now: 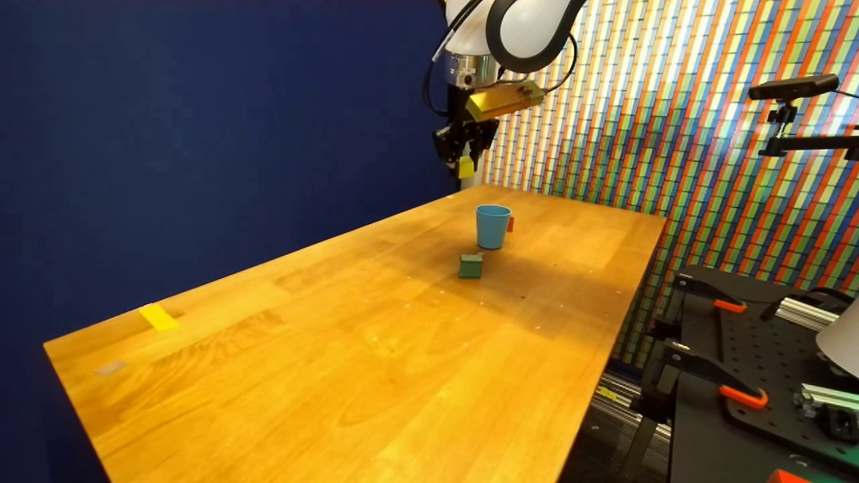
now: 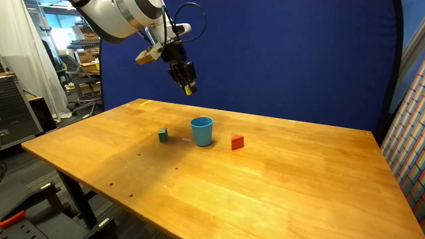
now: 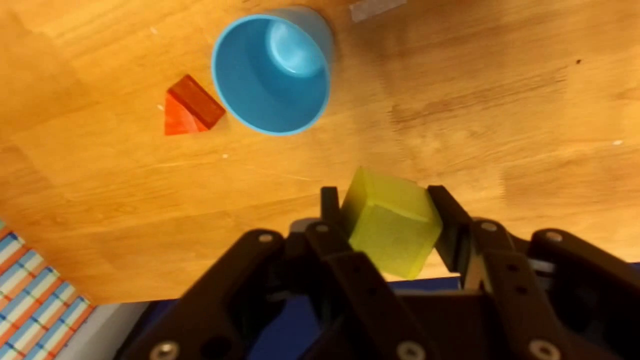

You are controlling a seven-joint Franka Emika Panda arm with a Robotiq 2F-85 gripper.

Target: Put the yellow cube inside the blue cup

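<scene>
My gripper (image 3: pixel 384 200) is shut on the yellow cube (image 3: pixel 395 230) and holds it in the air, above the table and apart from the cup. The cube sits turned at an angle between the two fingers. The gripper (image 1: pixel 465 159) and yellow cube (image 1: pixel 466 168) also show in an exterior view, as do the gripper (image 2: pixel 189 85) and cube (image 2: pixel 188 90) here. The blue cup (image 2: pixel 202 134) stands upright on the table, lower than the gripper. It also shows in an exterior view (image 1: pixel 492 229). In the wrist view the cup (image 3: pixel 272 80) is up and left of the cube, and its visible inside holds nothing.
A red-orange triangular block (image 2: pixel 237 142) lies beside the cup; it also shows in the wrist view (image 3: pixel 192 107). A small dark green cube (image 2: pixel 163 135) stands on the cup's other side, also in an exterior view (image 1: pixel 470 266). Yellow tape (image 1: pixel 159 317) marks the wooden table (image 1: pixel 335 376).
</scene>
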